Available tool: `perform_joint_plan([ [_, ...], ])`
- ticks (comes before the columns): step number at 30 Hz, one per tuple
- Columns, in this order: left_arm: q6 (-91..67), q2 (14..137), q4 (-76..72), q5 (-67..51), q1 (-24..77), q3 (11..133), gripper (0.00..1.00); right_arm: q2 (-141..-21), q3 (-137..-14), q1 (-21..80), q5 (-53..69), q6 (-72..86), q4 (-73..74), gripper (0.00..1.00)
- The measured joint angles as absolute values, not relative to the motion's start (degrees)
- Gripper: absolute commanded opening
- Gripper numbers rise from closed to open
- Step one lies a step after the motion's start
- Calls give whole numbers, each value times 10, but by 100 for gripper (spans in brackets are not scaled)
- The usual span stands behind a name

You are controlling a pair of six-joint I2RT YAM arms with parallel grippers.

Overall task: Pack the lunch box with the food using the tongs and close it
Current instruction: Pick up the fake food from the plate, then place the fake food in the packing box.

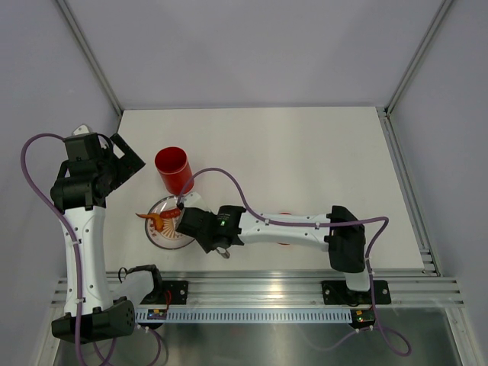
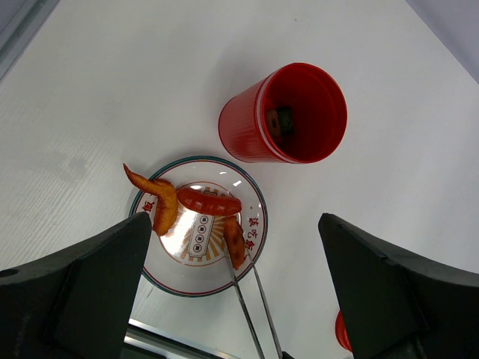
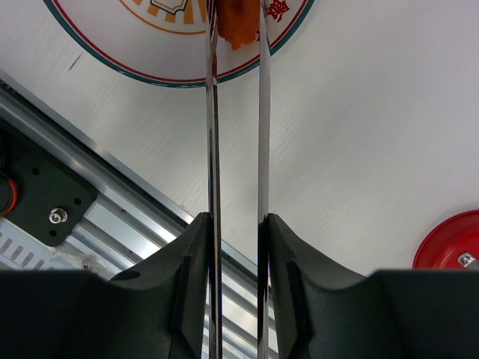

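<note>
Right fingers (image 3: 187,269) are clamped on the tongs (image 3: 212,134), pressing both arms in until nearly parallel. The tong tips straddle an orange food piece (image 2: 234,243) on the plate (image 2: 174,284), which is by the desk's (image 1: 305,152) near edge, left of centre. A sausage (image 2: 208,202) is also on the plate, and an orange curved piece (image 2: 159,202) overhangs its left rim. Lunch box (image 2: 247,131) stands upright just behind the plate, uncovered, with a dark roll (image 2: 282,121) inside. Lid (image 3: 449,243) lies flat to the right, near the same edge. Left fingers (image 2: 82,292) are spread wide, holding nothing, above the desk.
</note>
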State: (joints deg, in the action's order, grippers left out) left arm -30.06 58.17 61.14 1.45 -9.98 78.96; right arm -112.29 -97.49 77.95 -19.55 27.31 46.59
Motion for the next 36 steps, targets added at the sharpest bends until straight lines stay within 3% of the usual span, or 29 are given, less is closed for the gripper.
perform_joint_plan([
  [6, -301, 582, 611, 15, -100, 790, 99, -1089, -975, 780, -203, 273, 476, 0],
  [19, -301, 582, 611, 15, -100, 790, 99, -1069, -985, 780, -220, 260, 482, 0],
  [36, -301, 581, 609, 2, -100, 786, 99, -1086, -1169, 698, -235, 161, 476, 0],
])
